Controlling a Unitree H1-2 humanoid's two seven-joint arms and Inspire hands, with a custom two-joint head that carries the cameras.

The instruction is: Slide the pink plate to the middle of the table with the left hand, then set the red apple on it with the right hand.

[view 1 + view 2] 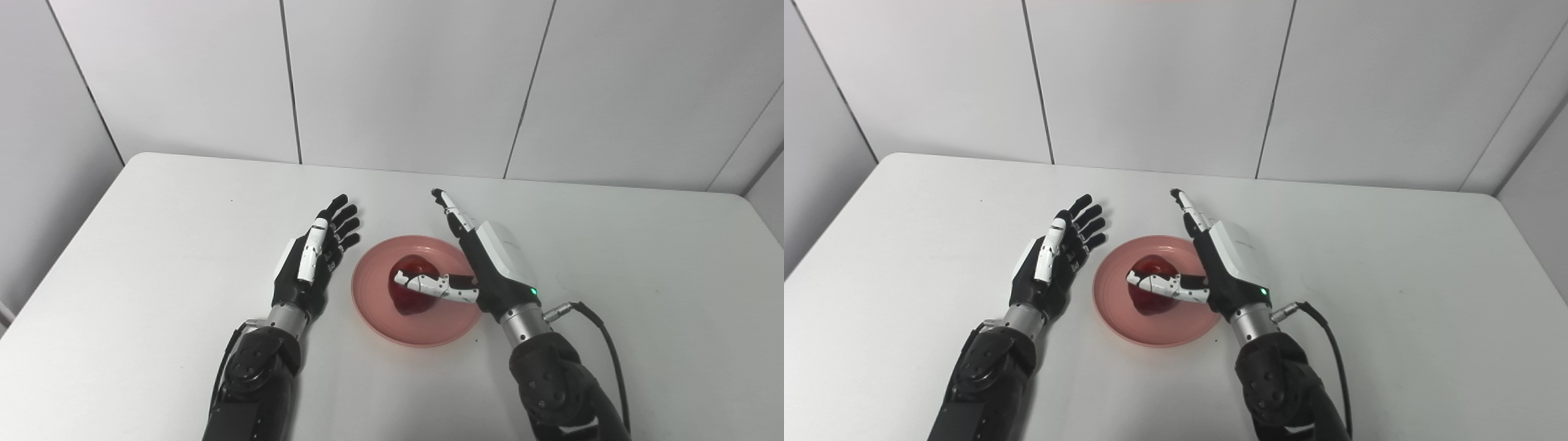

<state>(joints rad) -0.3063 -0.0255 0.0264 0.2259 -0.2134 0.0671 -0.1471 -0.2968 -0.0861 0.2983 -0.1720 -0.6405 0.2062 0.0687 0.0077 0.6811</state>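
Observation:
The pink plate point(429, 327) lies on the white table near its middle. The red apple point(418, 268) rests on the plate. My right hand point(490, 257) stands on edge at the plate's right side, fingers stretched out and pointing away from me. Its thumb point(429, 285) lies across the near side of the apple. The hand is open and does not close around the apple. My left hand point(315, 257) is open and empty, fingers spread, just left of the plate and not touching it. Both hands also show in the right eye view, left point(1050, 260) and right point(1228, 257).
The white table point(153, 245) has its far edge against a white panelled wall point(398, 79). A black cable point(603, 337) loops from my right wrist over the table on the right.

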